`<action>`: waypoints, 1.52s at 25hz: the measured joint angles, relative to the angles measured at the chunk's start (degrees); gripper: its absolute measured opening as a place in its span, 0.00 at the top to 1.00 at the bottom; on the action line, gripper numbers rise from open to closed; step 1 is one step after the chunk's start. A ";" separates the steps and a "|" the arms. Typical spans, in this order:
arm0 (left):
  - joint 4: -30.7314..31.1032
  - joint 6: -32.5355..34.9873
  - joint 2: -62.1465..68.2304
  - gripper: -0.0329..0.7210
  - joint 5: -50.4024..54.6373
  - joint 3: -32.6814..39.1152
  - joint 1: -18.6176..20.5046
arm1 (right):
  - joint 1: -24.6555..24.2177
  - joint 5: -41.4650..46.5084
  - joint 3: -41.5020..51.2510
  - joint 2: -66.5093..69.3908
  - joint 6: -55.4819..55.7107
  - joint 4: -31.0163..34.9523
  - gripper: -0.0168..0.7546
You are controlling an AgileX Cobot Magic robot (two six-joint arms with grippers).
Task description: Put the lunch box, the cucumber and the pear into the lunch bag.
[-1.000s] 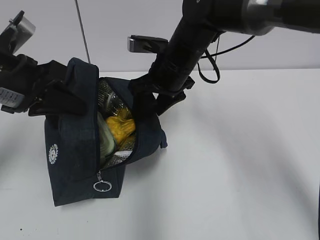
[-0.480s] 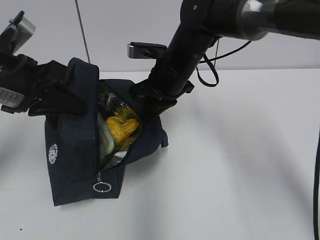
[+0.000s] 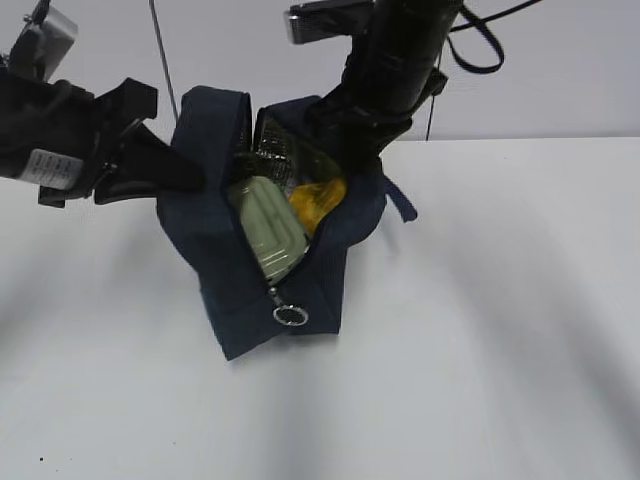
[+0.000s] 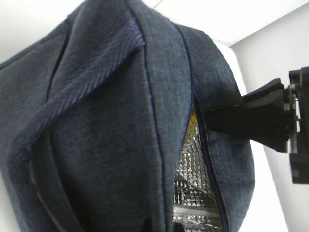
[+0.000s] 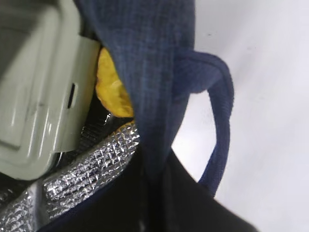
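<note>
Exterior view: we see the bag (image 3: 265, 270) held up off the white table (image 3: 480, 350), its mouth pulled wide between our two arms. The left gripper (image 3: 165, 165) meets the bag's left flap near the top edge, and the fabric there is drawn taut toward it; the fingertips are hidden by the cloth, so we cannot tell how far apart they are. The right gripper (image 3: 350, 125) comes down onto the bag's far right rim, and its tips too are lost behind the fabric. Inside the opening lies the box (image 3: 268, 228), its sage lid tilted toward the camera, with the pear (image 3: 318, 200) just beside it on the right, both against the foil lining (image 3: 275, 150). The ring pull (image 3: 290, 315) hangs at the bottom of the open zipper. We cannot find the cucumber in any view.

Left wrist view: navy cloth (image 4: 111, 125) fills nearly everything. A narrow slit shows foil, and the right gripper's (image 4: 265, 116) dark fingers reach in to the bag's rim from the right. Our own fingers are out of sight.

Right wrist view: we look down the bag's edge (image 5: 149, 63), with the box lid (image 5: 38, 92) at left, a sliver of pear (image 5: 113, 92) wedged between lid and cloth, and foil (image 5: 82, 179) below. A loop handle (image 5: 217, 121) hangs outside over the table. The rim runs down into the dark gripper body at the bottom, but the grip itself is not visible.
</note>
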 joint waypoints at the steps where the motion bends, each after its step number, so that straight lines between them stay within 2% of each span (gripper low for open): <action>1: -1.46 0.61 0.00 0.96 -0.87 0.00 -1.14 | 0.00 0.12 0.00 -0.67 0.93 -1.74 0.97; 5: -3.95 1.57 0.24 0.96 -5.48 0.00 -5.34 | 0.00 0.44 0.00 -3.14 3.33 -4.82 0.97; 10: -4.84 1.82 4.87 0.96 -6.71 -1.64 -7.88 | 0.00 0.67 0.00 -4.26 8.09 -7.49 0.97; 16: -4.78 1.82 10.59 0.96 -5.46 -7.13 -8.36 | 0.00 0.67 5.27 -4.26 8.98 -8.02 0.97; 23: -4.83 1.82 10.64 0.96 -6.41 -7.99 -8.36 | -0.03 0.20 7.41 -4.29 6.57 -5.98 0.95; 26: -4.97 1.82 10.64 0.96 -6.84 -7.99 -8.36 | -0.12 0.20 7.45 -4.38 6.00 -4.77 0.85; 29: -5.23 1.82 10.64 0.96 -6.84 -7.99 -8.36 | -0.12 -0.02 7.45 -4.38 5.84 -3.86 0.62; 31: -5.27 1.82 10.64 0.96 -6.84 -7.99 -8.36 | -0.12 -0.13 7.45 -4.38 5.73 -3.29 0.43; 33: -5.27 1.82 10.64 0.96 -6.84 -8.10 -8.36 | -0.12 -0.24 7.45 -4.38 5.50 -2.92 0.30; 35: -5.33 1.82 10.64 0.96 -6.84 -8.10 -8.36 | -0.12 -0.21 7.45 -4.38 5.16 -2.82 0.25; 38: -5.21 1.82 10.64 0.95 -7.08 -8.10 -8.36 | -0.12 -0.21 7.45 -4.38 4.77 -2.82 0.25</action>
